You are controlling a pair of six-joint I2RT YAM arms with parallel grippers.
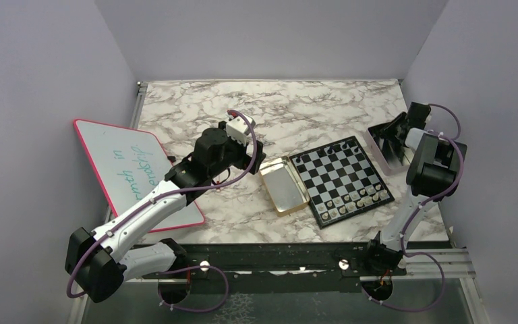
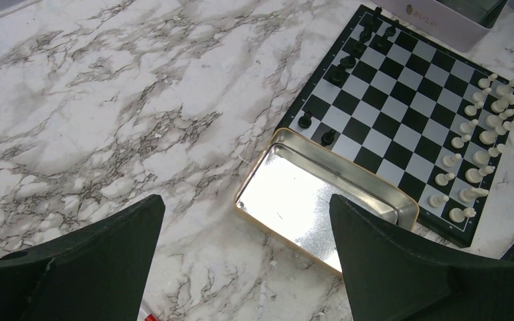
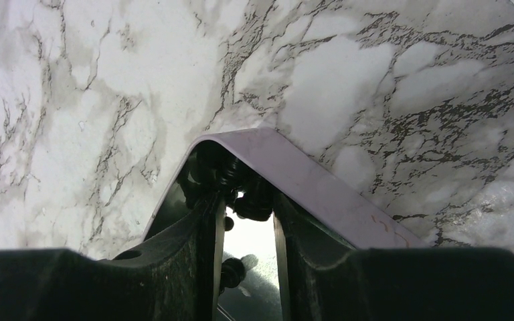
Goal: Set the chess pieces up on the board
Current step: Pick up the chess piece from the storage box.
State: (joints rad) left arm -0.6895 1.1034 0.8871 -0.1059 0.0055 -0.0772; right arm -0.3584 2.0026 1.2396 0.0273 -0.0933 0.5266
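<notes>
I see right gripper (image 3: 246,224) narrow among black pieces (image 3: 251,200) in the box (image 3: 321,187), grip unclear; board (image 1: 337,172) at its 8 o'clock.

We see both arms bolted to a black rail (image 1: 297,258). The left arm (image 1: 135,214), at the rail's left end, wears white shells between chunky black joint housings, with a white block at its far end. The right arm (image 1: 405,219), at the rail's right end, has one slim white link under black housings. Purple cables (image 1: 253,158) loop along both and hang below the rail, which carries two bright screws (image 1: 204,264). The left gripper (image 2: 246,200) and right gripper (image 3: 247,214) have matte-black wedge fingers (image 2: 87,267).
</notes>
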